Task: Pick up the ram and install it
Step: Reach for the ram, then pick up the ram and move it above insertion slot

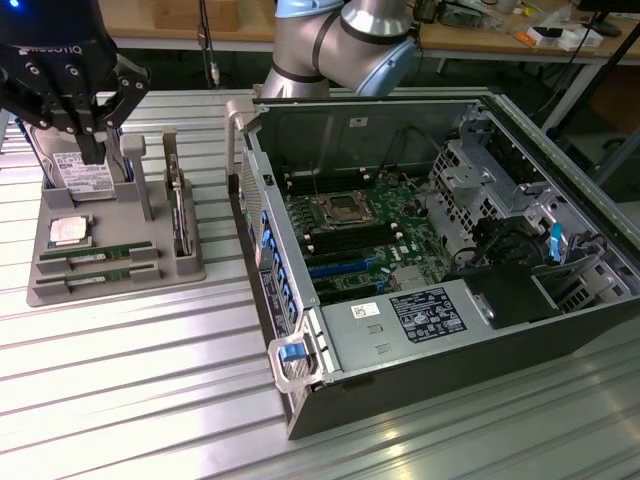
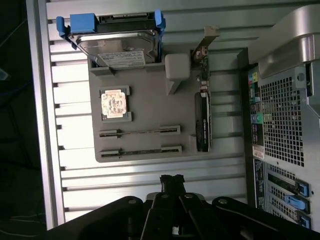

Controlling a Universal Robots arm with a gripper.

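We see counter (image 1: pixel 130 380) carrying open computer case (image 1: pixel 450 250), its memory slots unfilled as far as we can tell. Grey tray (image 1: pixel 50 292) just beside case. Jaws shut, empty, hovering near tray. Ram (image 1: pixel 97 256) lies in tray slot, untouched. We judge pickup and install both left.

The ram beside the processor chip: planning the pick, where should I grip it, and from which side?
Probably the top edge of the ram, mid-length, from straight above: it stands on edge in a tray slot, leaving its flat faces free to pinch.
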